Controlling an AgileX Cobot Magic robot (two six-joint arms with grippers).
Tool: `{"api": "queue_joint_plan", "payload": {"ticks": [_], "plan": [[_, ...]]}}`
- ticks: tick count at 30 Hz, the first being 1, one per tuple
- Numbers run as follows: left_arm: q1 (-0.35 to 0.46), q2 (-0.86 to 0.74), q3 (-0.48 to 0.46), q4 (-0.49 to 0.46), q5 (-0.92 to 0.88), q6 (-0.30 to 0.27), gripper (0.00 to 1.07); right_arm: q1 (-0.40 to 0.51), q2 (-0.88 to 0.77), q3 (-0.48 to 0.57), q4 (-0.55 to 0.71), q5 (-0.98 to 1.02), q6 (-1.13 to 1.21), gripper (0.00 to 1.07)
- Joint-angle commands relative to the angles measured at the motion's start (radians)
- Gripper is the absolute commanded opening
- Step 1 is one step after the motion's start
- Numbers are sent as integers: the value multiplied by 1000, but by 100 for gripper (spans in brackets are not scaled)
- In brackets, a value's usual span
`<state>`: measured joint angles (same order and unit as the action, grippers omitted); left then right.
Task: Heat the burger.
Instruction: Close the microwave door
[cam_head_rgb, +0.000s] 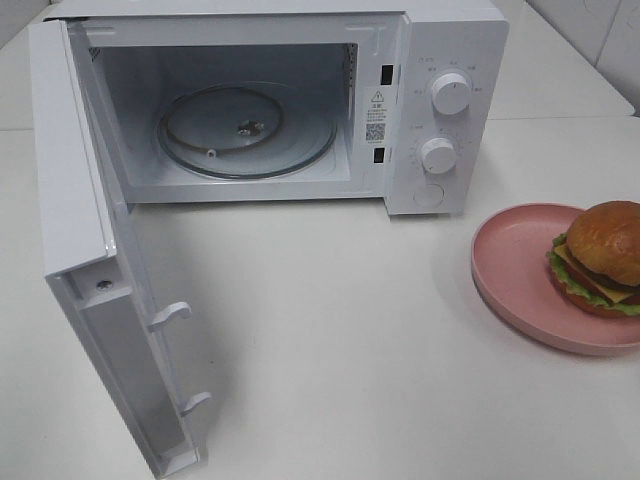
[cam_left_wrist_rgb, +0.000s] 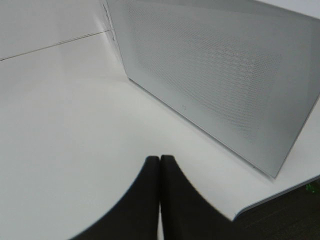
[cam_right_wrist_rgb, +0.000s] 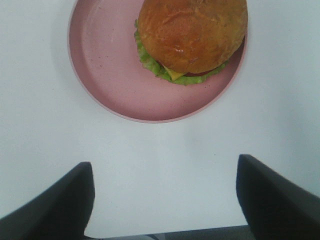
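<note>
On the pink plate (cam_head_rgb: 520, 270) right of the open microwave (cam_head_rgb: 300, 100), the burger (cam_head_rgb: 600, 255) waits unloaded; my right claw (cam_right_wrist_rgb: 162, 200) hangs spread, left claw (cam_left_wrist_rgb: 160, 200) pressed together. Loading, closing, heating remain.

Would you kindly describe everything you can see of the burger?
The burger is small and round, with a glossy brown bun on top, green lettuce frilling out, yellow cheese, a strip of red tomato and a dark patty. It sits upright and whole, off-centre on the pink plate, right of the open microwave. Only the plate touches it.
</note>
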<state>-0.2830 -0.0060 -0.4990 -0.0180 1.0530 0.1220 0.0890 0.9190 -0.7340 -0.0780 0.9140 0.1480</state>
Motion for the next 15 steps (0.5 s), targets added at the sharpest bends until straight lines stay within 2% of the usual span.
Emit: {"api": "queue_joint_plan", "payload": {"ticks": [1,4,5,8,9,15], "plan": [[1,-19,2,0,-13,-2,0,-6,-175,9,6,63,-59,74],[1,-19,2,0,-13,-2,0,-6,-264,25,11,63,-82,74],[1,-19,2,0,-13,-2,0,-6,-387,56,13,60,-95,74],[1,-19,2,0,-14,-2,0,-6,-420,66,13,60,-103,74],[1,-19,2,0,-14,-2,0,-6,-501,86,13,60,-113,73],[1,-19,2,0,-14,-1,0,-6,-692,147,23,57,-138,73]]}}
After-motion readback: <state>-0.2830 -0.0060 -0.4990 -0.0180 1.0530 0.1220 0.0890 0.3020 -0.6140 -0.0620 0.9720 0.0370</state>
